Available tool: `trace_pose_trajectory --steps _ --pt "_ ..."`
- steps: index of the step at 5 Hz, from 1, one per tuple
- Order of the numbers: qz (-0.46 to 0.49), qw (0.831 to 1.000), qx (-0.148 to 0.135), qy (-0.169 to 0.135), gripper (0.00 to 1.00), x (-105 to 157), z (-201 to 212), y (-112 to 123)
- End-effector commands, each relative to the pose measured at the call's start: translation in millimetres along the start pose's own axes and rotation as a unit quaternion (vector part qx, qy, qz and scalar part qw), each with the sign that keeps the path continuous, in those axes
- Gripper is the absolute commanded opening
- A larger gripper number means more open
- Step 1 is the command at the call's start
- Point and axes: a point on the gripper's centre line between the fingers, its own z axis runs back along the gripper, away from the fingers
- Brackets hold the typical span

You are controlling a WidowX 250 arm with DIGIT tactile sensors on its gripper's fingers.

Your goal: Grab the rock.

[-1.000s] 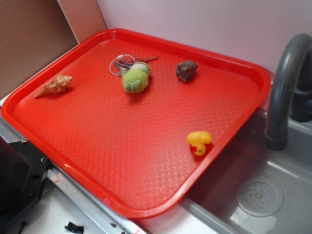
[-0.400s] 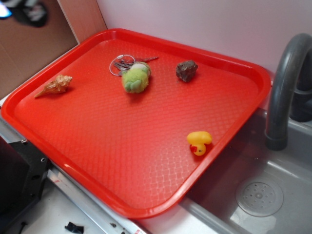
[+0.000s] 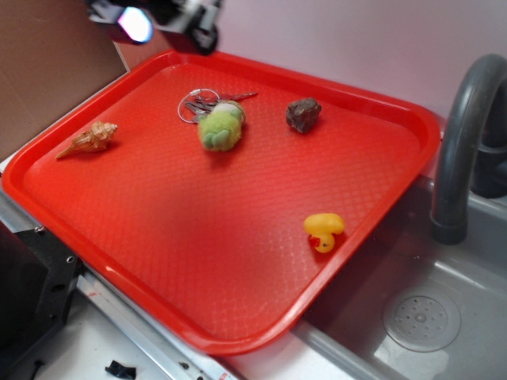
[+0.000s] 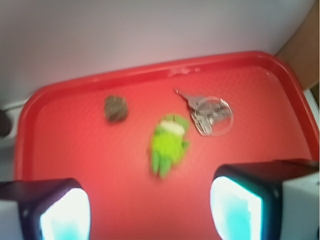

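The rock [image 3: 303,114] is a small dark brown-grey lump lying on the red tray [image 3: 238,340] near its far edge; the wrist view shows the rock [image 4: 116,108] up and to the left. My gripper [image 3: 154,17] is blurred at the top left of the exterior view, above the tray's far left corner and well away from the rock. In the wrist view the gripper [image 4: 150,212] stands open, its two fingers wide apart with only bare tray between them.
A fuzzy green plush keychain [image 3: 220,127] with a key ring [image 3: 198,103] lies left of the rock. A tan seashell [image 3: 89,139] is at the tray's left, a yellow rubber duck [image 3: 323,230] near its right edge. A grey faucet [image 3: 463,127] and sink [image 3: 420,321] are to the right.
The gripper has come into the exterior view and moved right along the top edge, from the far top-left corner to above the tray's far left corner. The objects have not moved.
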Motion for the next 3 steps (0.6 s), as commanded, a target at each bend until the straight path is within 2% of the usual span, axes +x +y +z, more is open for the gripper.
trace_pose_trajectory --steps 1,2,3 --pt "-0.015 0.999 -0.019 -0.027 1.00 51.1 -42.3 -19.9" --pt "-0.011 1.000 -0.003 -0.011 1.00 59.7 -69.3 -19.3" --pt "-0.026 1.000 0.000 0.000 1.00 65.3 -87.1 -20.5"
